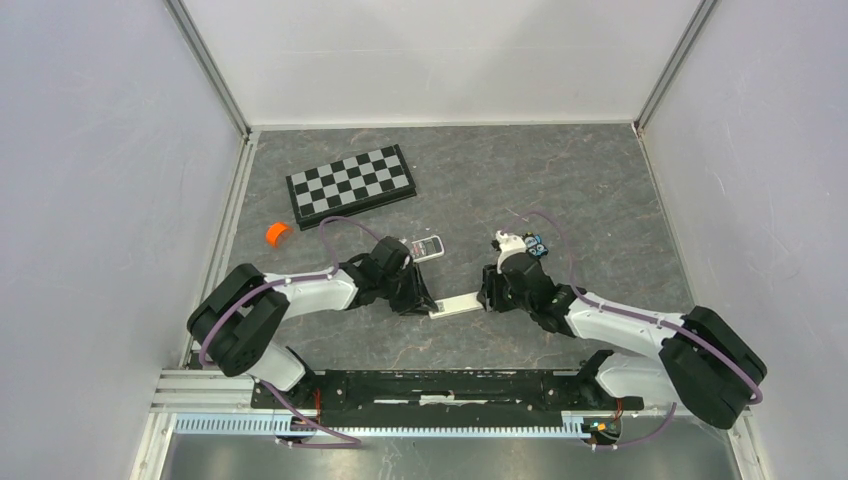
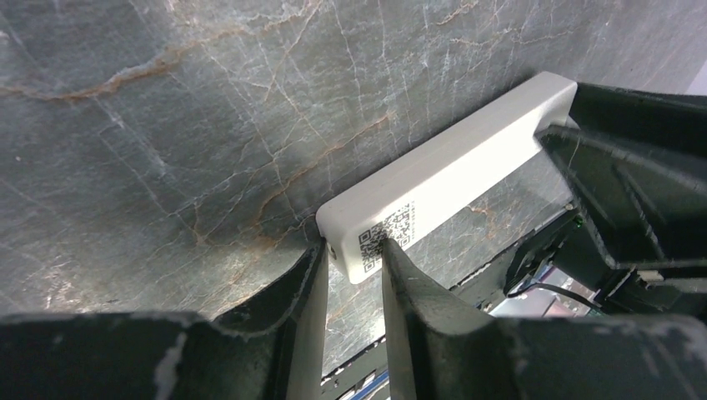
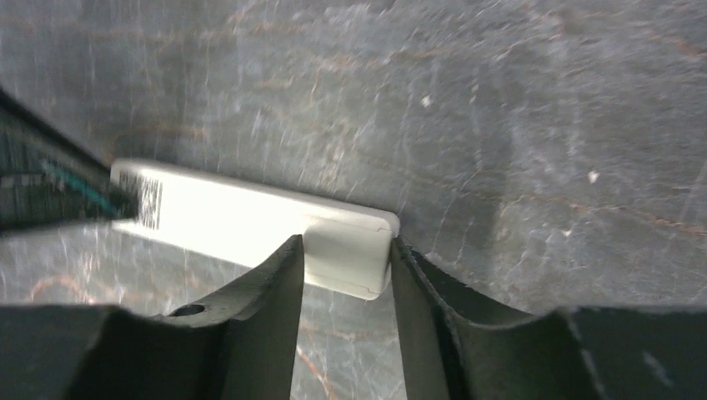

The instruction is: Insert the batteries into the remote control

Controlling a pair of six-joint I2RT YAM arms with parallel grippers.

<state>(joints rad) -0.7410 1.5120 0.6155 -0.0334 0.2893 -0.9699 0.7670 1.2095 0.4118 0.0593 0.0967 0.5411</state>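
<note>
The remote control [image 1: 458, 305], a slim white bar, is between my two grippers just in front of the arm bases. My left gripper [image 1: 425, 305] is shut on its left end. In the left wrist view its fingertips [image 2: 354, 250] pinch the end that bears a QR label, and the remote control [image 2: 467, 162] runs away up to the right. My right gripper [image 1: 487, 298] is opening at the other end; in the blurred right wrist view its fingertips [image 3: 346, 246] flank the rounded end of the remote control [image 3: 250, 212]. The batteries are out of view.
A folded chessboard [image 1: 350, 183] lies at the back left, with a small orange object [image 1: 277, 233] near the left wall. A shorter grey-white remote [image 1: 427, 247] lies behind the left gripper. A small black-and-blue gadget [image 1: 535, 243] sits behind the right gripper.
</note>
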